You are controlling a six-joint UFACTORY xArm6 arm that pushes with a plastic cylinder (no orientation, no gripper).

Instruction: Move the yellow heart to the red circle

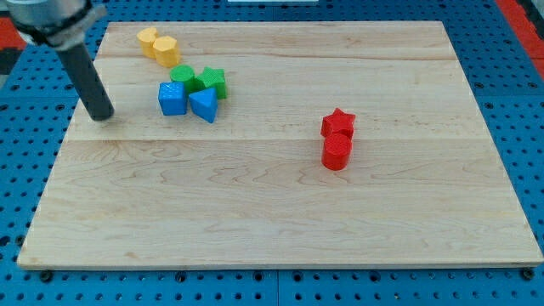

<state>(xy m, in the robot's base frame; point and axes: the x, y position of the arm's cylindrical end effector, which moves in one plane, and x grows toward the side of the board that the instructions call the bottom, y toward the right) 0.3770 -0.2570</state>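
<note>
My tip (102, 116) (a bare rod, holding nothing) stands left of the blue blocks, well apart from the yellow heart-shaped block (149, 40) and the red round block (336, 154).

yellow blocks (158, 45): 2 | green blocks (200, 81): 2 | blue blocks (187, 100): 2 | red blocks (337, 138): 2

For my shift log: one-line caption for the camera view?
My tip rests left of the blue blocks, below the yellow blocks; red pair sits far right.

A pale wooden board (280, 212) made of joined planks is laid on a blue perforated surface (510, 76). A red patch (529, 10) is seen at the view's top right corner. Even lighting is cast throughout.
</note>
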